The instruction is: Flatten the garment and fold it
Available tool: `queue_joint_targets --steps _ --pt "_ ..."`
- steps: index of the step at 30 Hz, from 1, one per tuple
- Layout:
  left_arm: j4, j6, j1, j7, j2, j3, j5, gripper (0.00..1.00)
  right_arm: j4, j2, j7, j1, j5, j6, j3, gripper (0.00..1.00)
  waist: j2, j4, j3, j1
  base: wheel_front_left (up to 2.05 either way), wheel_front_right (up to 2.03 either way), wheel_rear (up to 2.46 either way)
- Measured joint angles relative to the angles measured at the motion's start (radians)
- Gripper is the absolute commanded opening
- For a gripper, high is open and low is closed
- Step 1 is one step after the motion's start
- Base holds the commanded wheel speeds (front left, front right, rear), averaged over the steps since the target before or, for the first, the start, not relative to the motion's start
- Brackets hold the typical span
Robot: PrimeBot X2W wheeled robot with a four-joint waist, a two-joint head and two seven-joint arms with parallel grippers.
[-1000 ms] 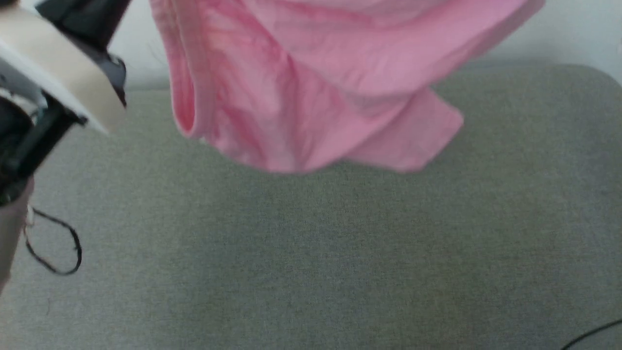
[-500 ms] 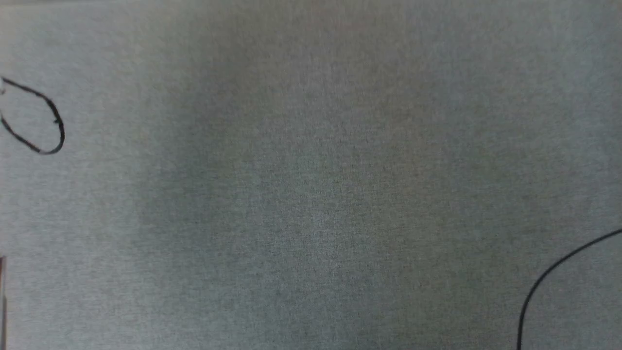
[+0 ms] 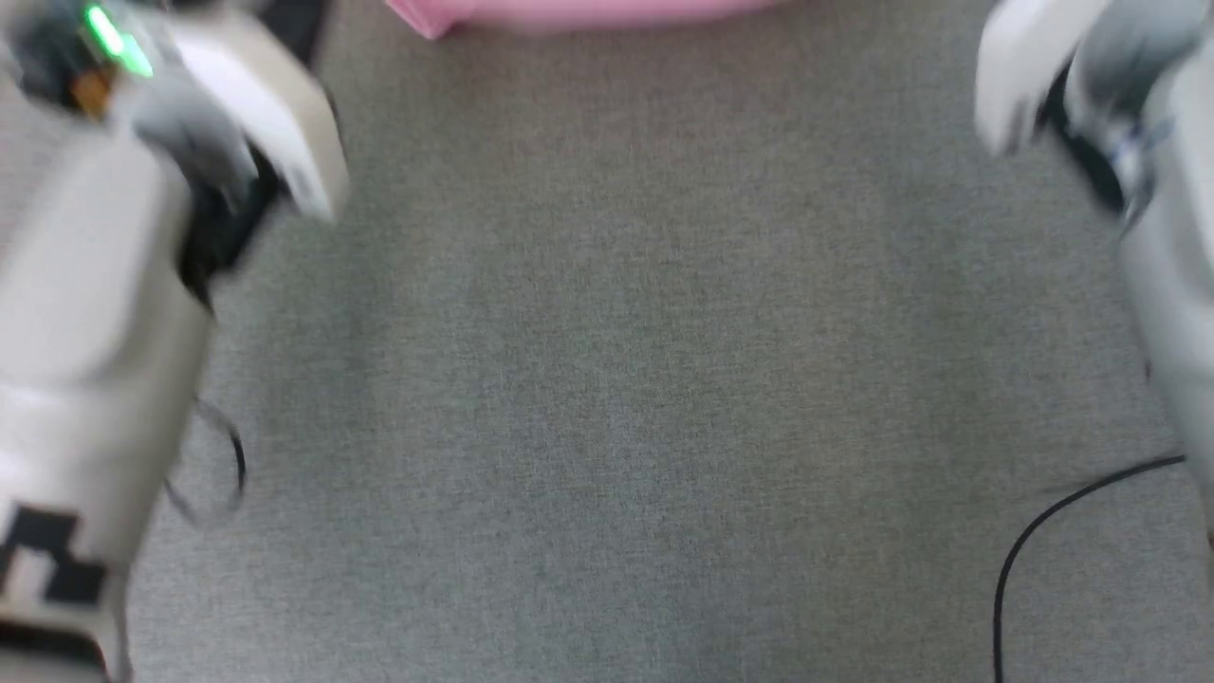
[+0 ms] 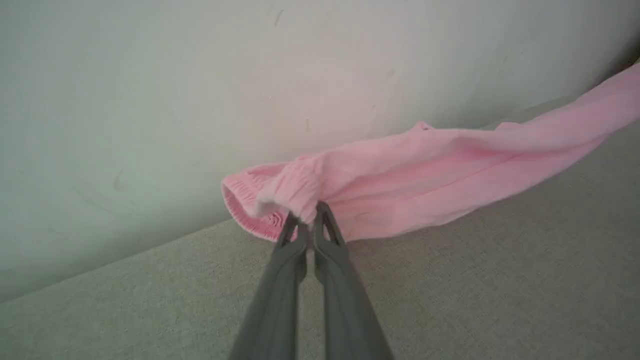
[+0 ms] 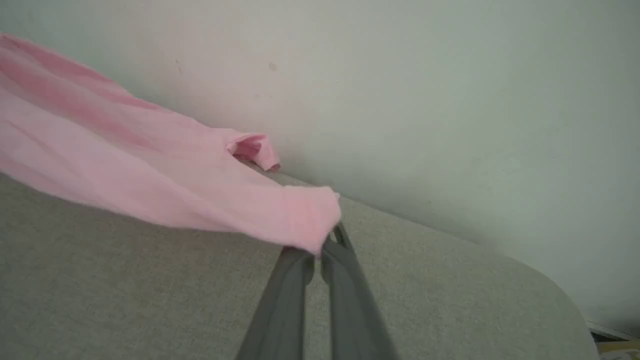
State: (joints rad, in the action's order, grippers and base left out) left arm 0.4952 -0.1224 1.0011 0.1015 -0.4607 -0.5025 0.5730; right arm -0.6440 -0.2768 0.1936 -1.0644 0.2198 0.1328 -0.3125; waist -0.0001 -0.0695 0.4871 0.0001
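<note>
Pink garment (image 4: 425, 175) clamped in left fingers (image 4: 280, 270), right fingers (image 5: 282, 295), over grey surface (image 3: 645, 379) by wall (image 4: 200, 75).

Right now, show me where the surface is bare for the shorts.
Bare: the grey surface between left forearm and right forearm, nearer than the shorts. Crowded: a cable crosses the lower right, a loop shows by the left forearm, and the shorts hang by the wall.

One garment (image 4: 450, 165), two hands (image 4: 306, 215) (image 5: 331, 239) (two cables (image 3: 1005, 579) (image 3: 243, 465))
</note>
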Motion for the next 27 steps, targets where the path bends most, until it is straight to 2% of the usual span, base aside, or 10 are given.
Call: queue_joint_targets --steps 7,14,22,27 --pt "-0.039 -0.001 -0.241 -0.043 -0.018 -0.064 0.048 0.00 0.051 -0.111 0.091 0.217 0.131 0.000 -0.147 0.00 0.0000 0.008 -0.100 -0.0003 0.00 0.00 0.00" --pt "-0.135 0.012 -0.444 -0.039 -0.044 -0.095 0.075 0.00 0.236 -0.237 0.216 0.417 0.276 0.000 -0.236 0.00 0.0000 0.007 -0.211 -0.0004 0.00 0.00 0.00" --pt "-0.290 0.073 -0.663 -0.018 -0.100 -0.119 0.105 0.00 0.475 -0.370 0.336 0.652 0.346 0.000 -0.188 0.00 0.0000 0.011 -0.328 -0.0004 0.00 0.00 0.00" --pt "-0.414 0.116 -0.793 0.016 -0.131 -0.139 0.125 0.00 0.591 -0.416 0.388 0.821 0.348 0.000 -0.111 0.00 0.0000 0.021 -0.391 -0.0003 0.00 0.00 0.00"
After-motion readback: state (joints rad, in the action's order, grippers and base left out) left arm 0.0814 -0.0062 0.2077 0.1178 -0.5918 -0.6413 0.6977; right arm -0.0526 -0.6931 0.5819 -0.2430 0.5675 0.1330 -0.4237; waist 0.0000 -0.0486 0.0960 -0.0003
